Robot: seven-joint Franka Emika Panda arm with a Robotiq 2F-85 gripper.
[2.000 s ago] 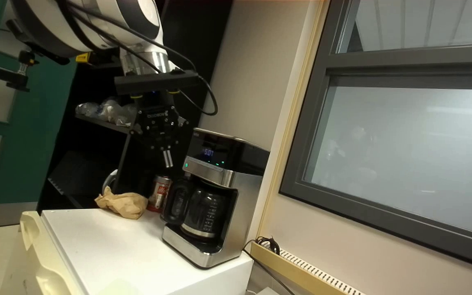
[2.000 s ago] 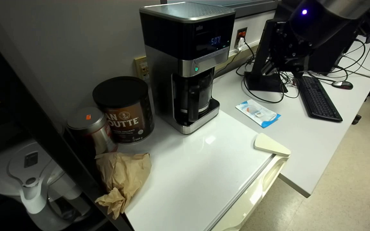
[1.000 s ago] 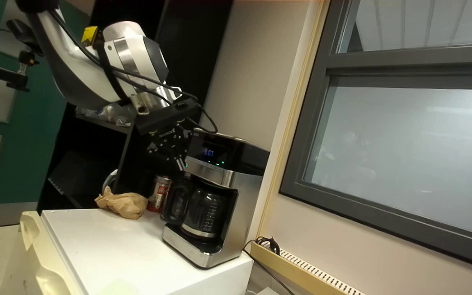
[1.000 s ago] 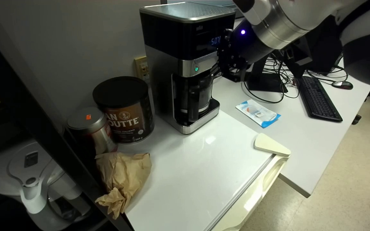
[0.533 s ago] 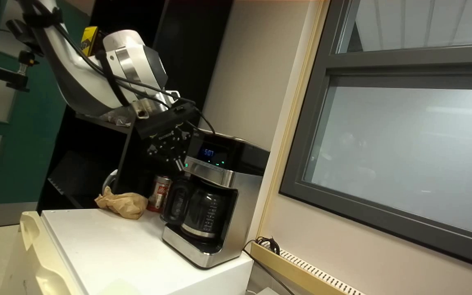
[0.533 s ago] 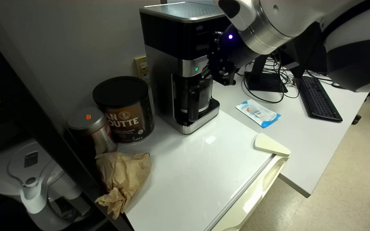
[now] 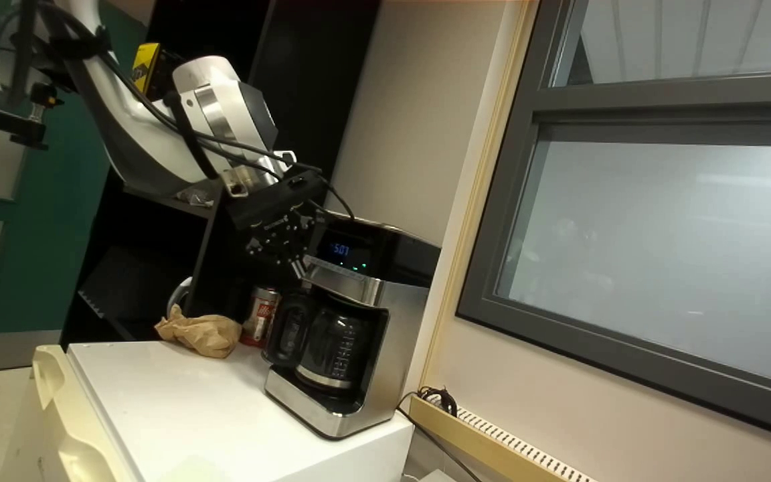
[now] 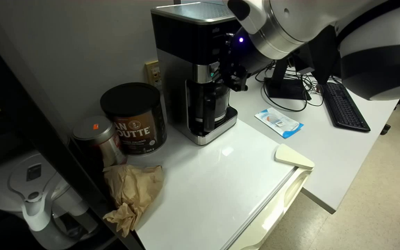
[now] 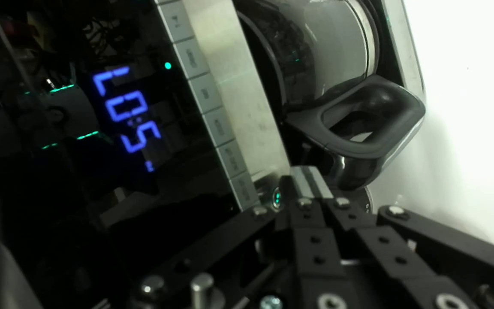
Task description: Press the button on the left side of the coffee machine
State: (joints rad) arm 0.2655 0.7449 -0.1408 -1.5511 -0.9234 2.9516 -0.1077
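In an exterior view, the white table (image 8: 200, 205) fills the near area. A crumpled paper bag (image 8: 134, 194) lies at its near left; behind it stand a small can (image 8: 99, 137) and a large dark tin (image 8: 137, 119). Farther back, right of the tin, the coffee machine (image 8: 175, 73) stands upright on the table. Its lit green button (image 9: 277, 197) sits at the left end of the silver band (image 7: 345, 280), above the jug handle (image 8: 209, 113). The claw (image 9: 309, 182) is clenched on nothing, fingers side by side. In the wrist view its fingertips (image 9: 319, 183) are just beside the button; contact cannot be confirmed, and whether the button is depressed cannot be told.

The step in hand is judged to be final alignment and pressing.

1. Use the clenched fingers as a single blunt probe; do not spread them.
2. Correct the aim first: the fingertips appear slightly low, toward the jug handle, so a small lift should centre them on the button.
3. Push squarely into the button with one short, light stroke, then back out along the same line.

Caution: a low or slanting push may glance off the button or knock the jug handle. A high one may trip the row of keys (image 9: 219, 126) beside the display (image 9: 129, 109). Excess force may shift the coffee machine on the table.
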